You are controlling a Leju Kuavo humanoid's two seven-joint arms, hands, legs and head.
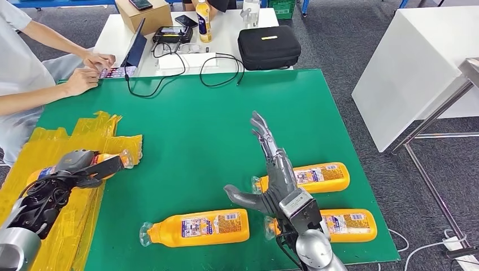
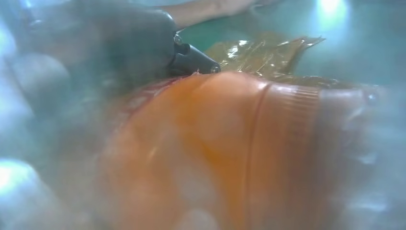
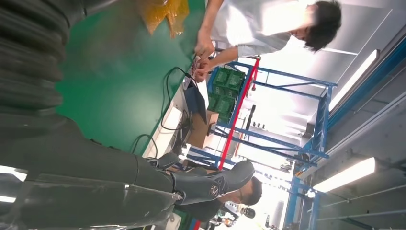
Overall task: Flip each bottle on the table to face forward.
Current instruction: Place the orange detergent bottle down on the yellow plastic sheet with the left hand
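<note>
While gripping orange plastic bottle (image 1: 107,161) w/ left hand (image 1: 85,164), holds right hand (image 1: 271,169) spread above green mat (image 1: 197,130).

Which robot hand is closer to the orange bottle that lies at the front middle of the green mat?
The right. The right robot hand hovers open just beside the orange plastic bottle, toward its base end. The left robot hand is farther off, over the yellow tape, holding another orange bottle.

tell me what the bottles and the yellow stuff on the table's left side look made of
Bottles: likely clear glossy plastic, since the orange liquid shows through; printed labels look like paper or film. Yellow stuff: thin shiny plastic film or tape, crinkled, glinting and wrinkled in overlapping strips.
</note>
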